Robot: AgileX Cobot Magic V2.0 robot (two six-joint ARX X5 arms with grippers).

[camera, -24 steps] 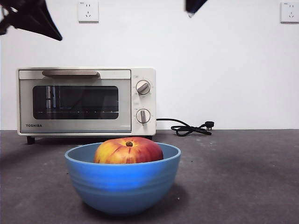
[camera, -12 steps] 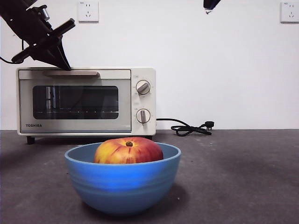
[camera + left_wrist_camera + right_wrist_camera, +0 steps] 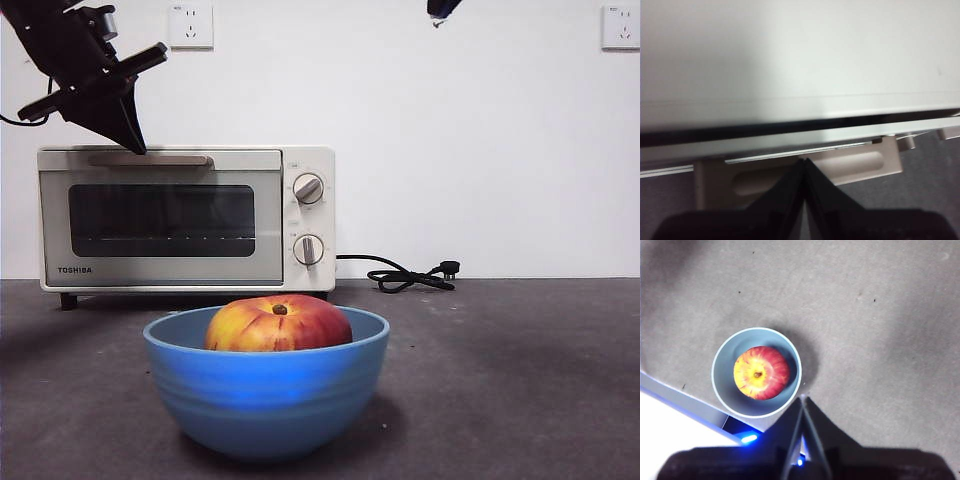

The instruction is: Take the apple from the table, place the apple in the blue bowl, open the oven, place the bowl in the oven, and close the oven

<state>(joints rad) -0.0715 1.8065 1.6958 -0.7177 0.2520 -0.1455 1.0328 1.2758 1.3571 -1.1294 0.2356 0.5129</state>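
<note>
The red and yellow apple lies inside the blue bowl at the front of the table. Behind stands the cream oven, its glass door closed. My left gripper is shut, its tip just above the middle of the beige handle. In the left wrist view the shut jaws point at the handle below the oven's top. My right gripper hangs shut high over the table, beside the bowl and apple; only its tip shows in the front view.
A black cord and plug lie on the table to the right of the oven. Two knobs sit on the oven's right panel. Wall sockets are mounted on the white wall behind.
My left arm has come down from the top-left corner until its tip is at the oven handle's middle. The right gripper's tip shifted slightly. Bowl and apple stayed put.
</note>
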